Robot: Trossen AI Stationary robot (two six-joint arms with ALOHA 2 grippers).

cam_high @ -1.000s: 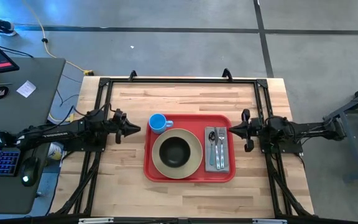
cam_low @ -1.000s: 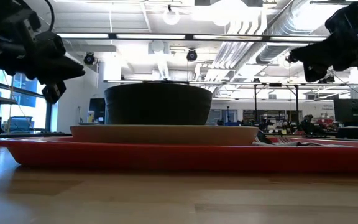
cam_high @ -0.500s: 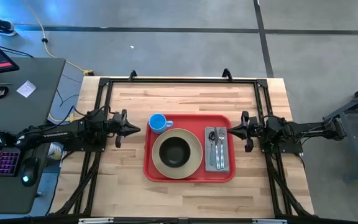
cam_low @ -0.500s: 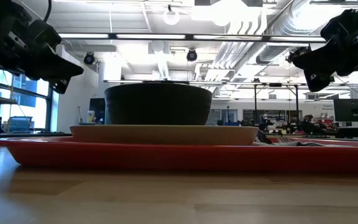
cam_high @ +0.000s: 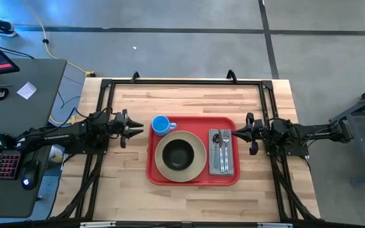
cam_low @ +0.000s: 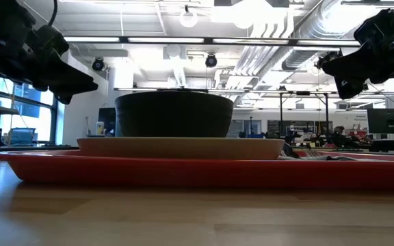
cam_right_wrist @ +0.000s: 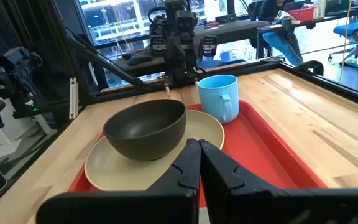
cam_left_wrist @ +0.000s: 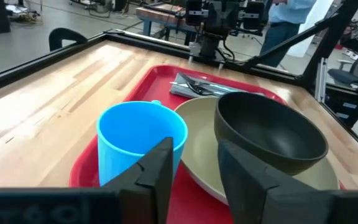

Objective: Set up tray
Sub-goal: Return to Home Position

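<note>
The left gripper (cam_high: 136, 128) hangs just beside the tray's left rim, fingers parted and empty. The right gripper (cam_high: 235, 132) hangs at the tray's right rim, fingers pressed together on nothing. Between them the tray (cam_high: 195, 123) lies mid-way on the wooden table (cam_high: 189, 95): red, flat, round-cornered, low-rimmed. On it are a blue mug (cam_high: 161, 125) in the corner by the left gripper, a beige plate (cam_high: 198, 166) under a dark bowl (cam_high: 179, 153), and a gray napkin (cam_high: 228, 166) with cutlery (cam_high: 220, 147). The low view hides the mug behind the bowl.
</note>
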